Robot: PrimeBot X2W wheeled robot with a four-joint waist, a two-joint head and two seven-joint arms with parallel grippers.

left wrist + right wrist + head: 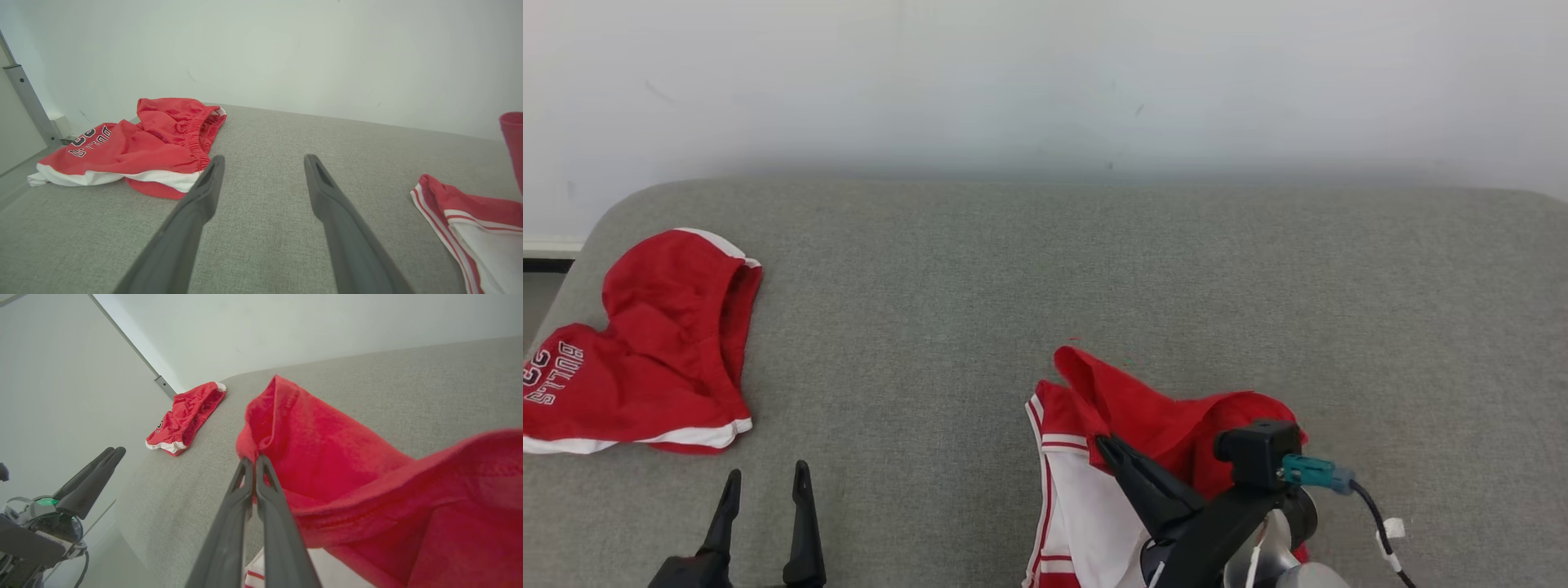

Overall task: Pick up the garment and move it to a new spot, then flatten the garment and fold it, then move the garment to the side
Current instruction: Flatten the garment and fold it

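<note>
Right gripper (1104, 443) fingers clamp the red-and-white garment (1152, 404) at 5 o'clock. Left gripper (768, 474) fingers stand apart. Red shorts (645, 359) reading "BULLS" lie at 9 o'clock.

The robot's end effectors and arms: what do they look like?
Both the left end effector and the right end effector have two long, dark grey, tapering fingers with a slot near each tip. The right one carries a black box, a teal plug and a black cable with white tags.
</note>
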